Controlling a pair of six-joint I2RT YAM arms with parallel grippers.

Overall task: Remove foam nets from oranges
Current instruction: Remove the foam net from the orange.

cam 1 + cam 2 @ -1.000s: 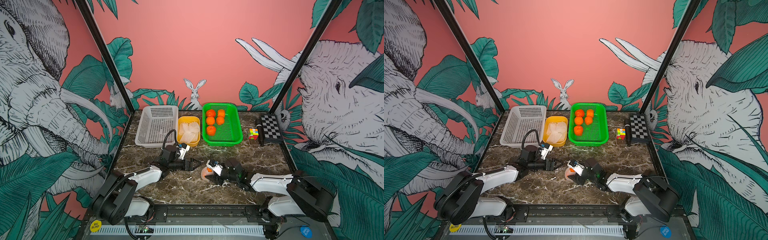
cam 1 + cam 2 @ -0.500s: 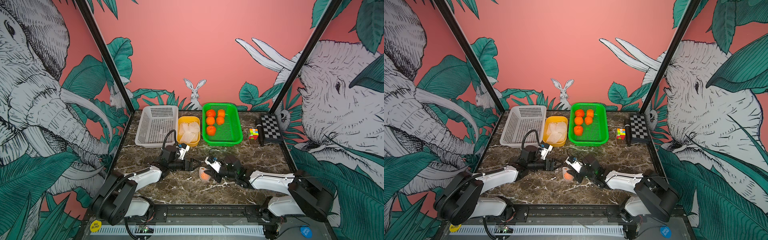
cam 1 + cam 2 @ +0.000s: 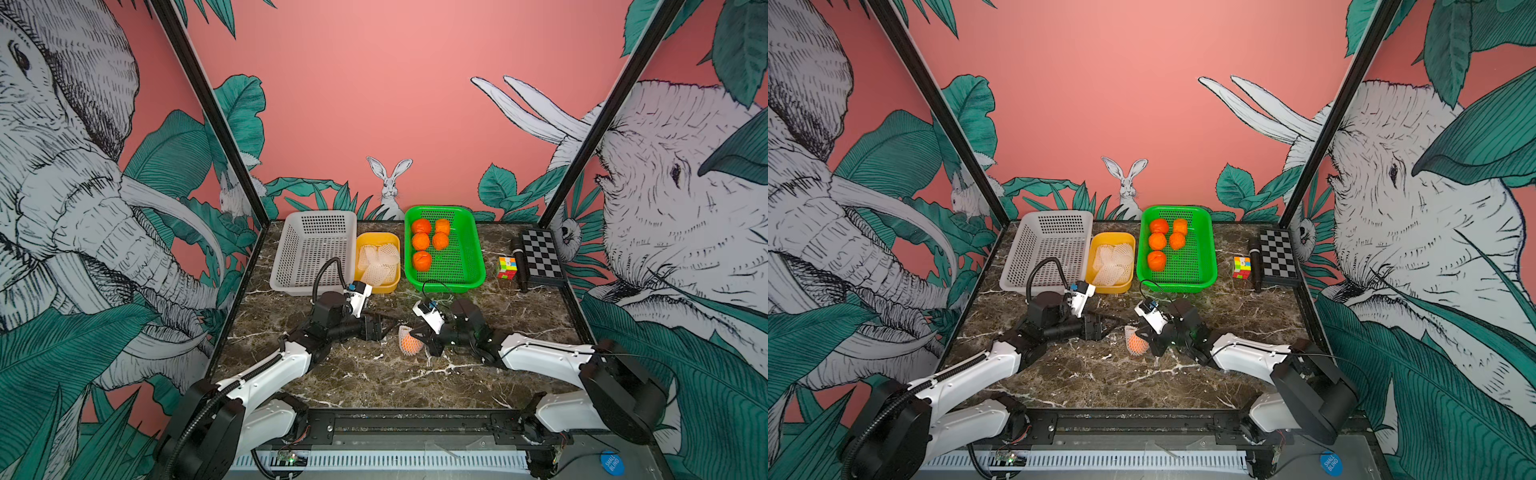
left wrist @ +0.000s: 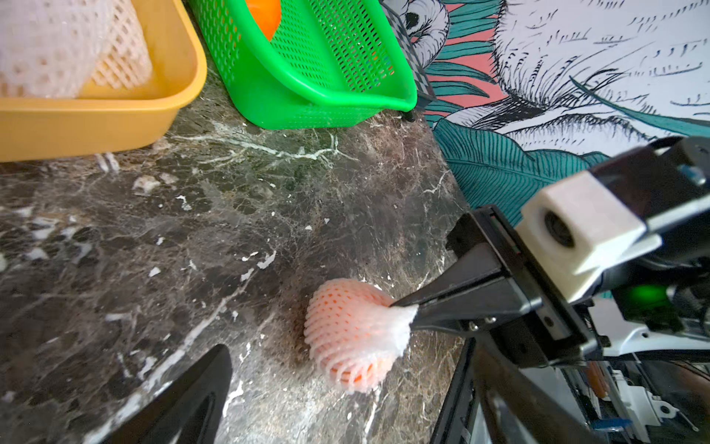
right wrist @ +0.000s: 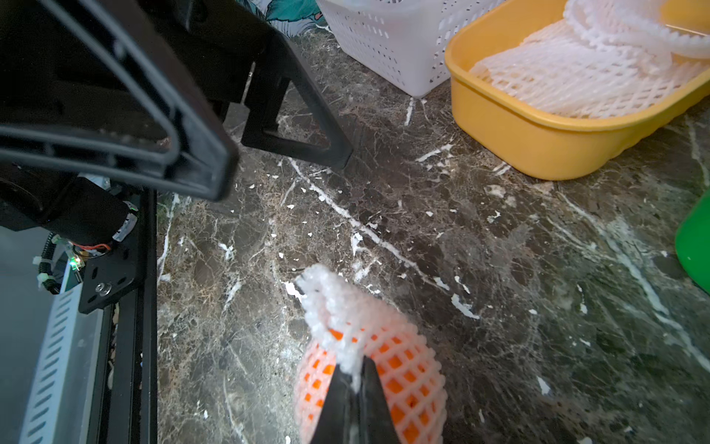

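Marble worktop (image 3: 374,382) is bearing one orange (image 5: 397,363); right pincer (image 4: 405,314) is pinching its soft foam net (image 4: 345,319) at the bunched end, left pincer (image 3: 384,328) gaping empty

Dark brown marble table (image 3: 374,374), white veins. Green perforated plastic basket (image 3: 461,262), yellow plastic tray (image 3: 376,236), white perforated plastic basket (image 3: 316,253). Black-and-white checkered board (image 3: 540,257), multicoloured puzzle cube (image 3: 507,267). White diamond-mesh foam net (image 4: 345,319); bright orange round fruits (image 3: 422,261).
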